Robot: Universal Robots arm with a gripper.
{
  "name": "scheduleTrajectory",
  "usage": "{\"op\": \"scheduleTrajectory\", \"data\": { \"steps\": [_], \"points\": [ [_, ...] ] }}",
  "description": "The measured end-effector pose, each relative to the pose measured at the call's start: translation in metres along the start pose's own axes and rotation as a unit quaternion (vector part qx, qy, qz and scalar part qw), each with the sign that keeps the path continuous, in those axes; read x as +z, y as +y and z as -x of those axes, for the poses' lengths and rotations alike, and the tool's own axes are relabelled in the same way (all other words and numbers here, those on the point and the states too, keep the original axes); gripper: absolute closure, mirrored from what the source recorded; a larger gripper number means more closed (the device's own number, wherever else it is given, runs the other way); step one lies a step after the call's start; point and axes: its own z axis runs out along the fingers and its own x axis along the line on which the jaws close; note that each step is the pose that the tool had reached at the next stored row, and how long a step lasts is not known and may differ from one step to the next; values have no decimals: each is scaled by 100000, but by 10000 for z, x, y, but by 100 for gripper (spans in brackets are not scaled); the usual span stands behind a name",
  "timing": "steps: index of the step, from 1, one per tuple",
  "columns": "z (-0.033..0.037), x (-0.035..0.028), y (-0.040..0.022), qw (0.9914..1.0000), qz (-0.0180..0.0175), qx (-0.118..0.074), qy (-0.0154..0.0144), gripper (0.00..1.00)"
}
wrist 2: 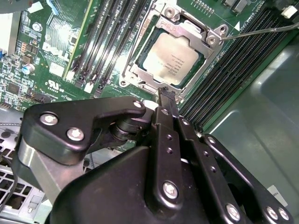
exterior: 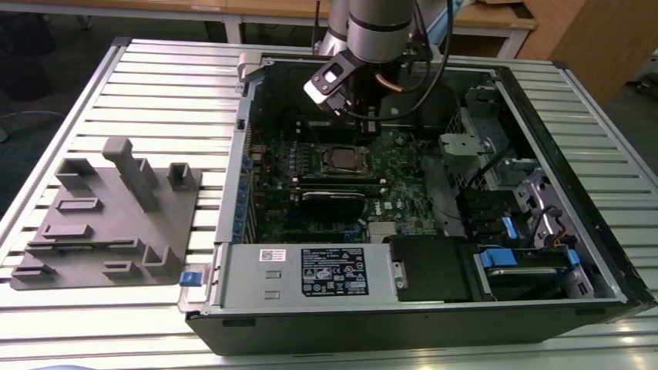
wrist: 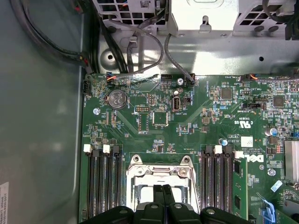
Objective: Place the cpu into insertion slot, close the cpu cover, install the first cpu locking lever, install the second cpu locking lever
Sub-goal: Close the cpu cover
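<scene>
the claw [wrist 2: 167,95] hangs inside an open computer case [exterior: 411,324], its two fingers pressed together with nothing between them, the tips just beside one edge of the insertion slot [exterior: 326,160]. long black memory slots [wrist 2: 100,42] flank the socket on both sides, and a thin metal lever [wrist 2: 261,31] sticks out from one corner of the socket across the slots on one side. in the first wrist view a coin battery [wrist: 116,99] and grey cables [wrist: 135,46] lie farther along the green motherboard [wrist: 196,135].

the cpu [wrist 2: 173,58] lies flat in the slot, dull metal top up. it is square, so has no long axis, and its edges run parallel to the memory slots. the cpu cover [wrist 2: 136,65] lies down around it, with the chip showing through the window.

the case lies on its side on a slatted metal table [exterior: 165,85]. a grey moulded fixture [exterior: 103,216] sits at the exterior view's left, close beside the case. wooden desks [exterior: 494,23] stand behind.
</scene>
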Motion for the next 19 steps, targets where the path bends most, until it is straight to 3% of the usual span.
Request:
{"op": "scheduleTrajectory", "data": {
  "steps": [15, 19],
  "points": [
    [1, 1, -22, 100000, 3, 7, 4, 89],
    [1, 13, -72, 100000, 17, -5, 2, 89]
  ]
}}
